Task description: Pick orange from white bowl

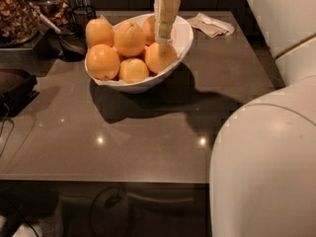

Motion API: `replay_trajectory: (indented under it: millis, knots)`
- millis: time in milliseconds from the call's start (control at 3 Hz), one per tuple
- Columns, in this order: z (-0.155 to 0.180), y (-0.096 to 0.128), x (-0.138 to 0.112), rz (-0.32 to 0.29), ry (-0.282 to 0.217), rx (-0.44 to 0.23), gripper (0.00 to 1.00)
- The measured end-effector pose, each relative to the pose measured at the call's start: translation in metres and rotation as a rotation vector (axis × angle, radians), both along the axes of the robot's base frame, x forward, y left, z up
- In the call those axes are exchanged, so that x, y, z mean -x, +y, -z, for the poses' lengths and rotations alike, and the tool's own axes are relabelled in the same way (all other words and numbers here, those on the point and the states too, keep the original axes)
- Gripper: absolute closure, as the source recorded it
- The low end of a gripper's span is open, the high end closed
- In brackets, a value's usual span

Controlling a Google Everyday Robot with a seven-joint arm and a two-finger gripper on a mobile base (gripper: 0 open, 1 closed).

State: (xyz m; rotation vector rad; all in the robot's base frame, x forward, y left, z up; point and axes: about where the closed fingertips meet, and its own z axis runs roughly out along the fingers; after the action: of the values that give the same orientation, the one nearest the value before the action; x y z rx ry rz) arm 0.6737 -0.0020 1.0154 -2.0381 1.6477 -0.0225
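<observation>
A glossy grey-brown tabletop point(148, 132) fills most of the frame, with two small light reflections on it towards the lower middle. A crumpled pale napkin point(213, 24) lies on it at the upper right. In the upper left corner sits a container of brown dried pieces point(15, 16), with a dark scoop-like utensil point(69, 41) just beside it. A dark flat object point(15, 85) juts in at the left edge. The gripper point(162, 39) hangs at the top centre.
</observation>
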Motion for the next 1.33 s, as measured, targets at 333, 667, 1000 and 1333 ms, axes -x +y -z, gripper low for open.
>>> replay_trajectory:
  millis: [333, 667, 1000, 1333]
  knots:
    - [0.008, 0.009, -0.004, 0.001, 0.025, -0.006, 0.11]
    - [0.013, 0.018, -0.008, 0.0, 0.043, -0.017, 0.25]
    - [0.021, 0.025, -0.012, -0.002, 0.064, -0.02, 0.31]
    - [0.028, 0.029, -0.015, -0.008, 0.078, -0.022, 0.41]
